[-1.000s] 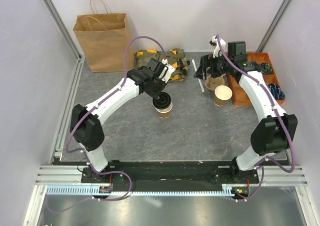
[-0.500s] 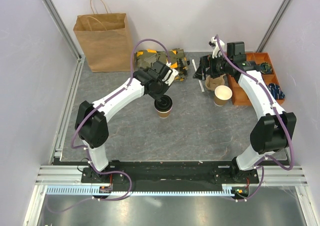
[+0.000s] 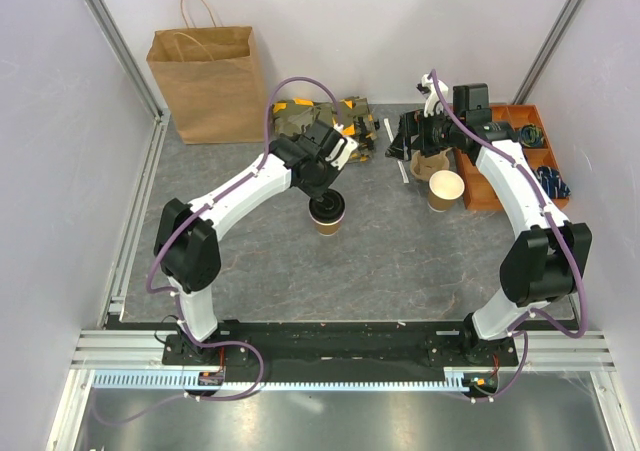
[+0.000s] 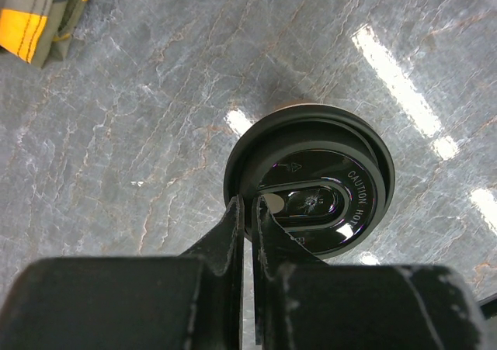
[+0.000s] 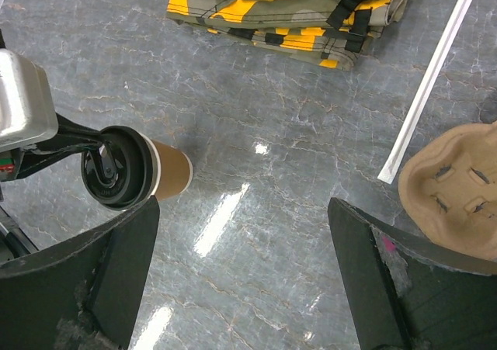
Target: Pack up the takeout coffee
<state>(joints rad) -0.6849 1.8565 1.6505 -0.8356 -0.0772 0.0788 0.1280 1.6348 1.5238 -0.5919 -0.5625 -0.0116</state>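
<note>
The takeout coffee (image 3: pixel 326 214), a small brown cup with a black sip lid, stands upright mid-table. It also shows in the left wrist view (image 4: pixel 311 179) and the right wrist view (image 5: pixel 140 171). My left gripper (image 3: pixel 323 195) is right over it, jaws pressed almost together, with the tips (image 4: pixel 247 210) at the near rim of the lid. They do not pinch the rim. My right gripper (image 3: pixel 405 143) is wide open and empty (image 5: pixel 241 210), hovering over bare table at the back right. The paper bag (image 3: pixel 205 81) stands upright at the back left.
A lidless cup (image 3: pixel 445 189) and a pulp carrier tray (image 3: pixel 428 163) sit by the right gripper; the carrier also shows in the right wrist view (image 5: pixel 458 187). A folded camouflage cloth (image 3: pixel 325 116) lies at the back. An orange bin (image 3: pixel 520 151) is at the right. A wrapped straw (image 5: pixel 427 86) lies beside the carrier.
My left arm has come down a little over the cup. The cup and the right arm have stayed put.
</note>
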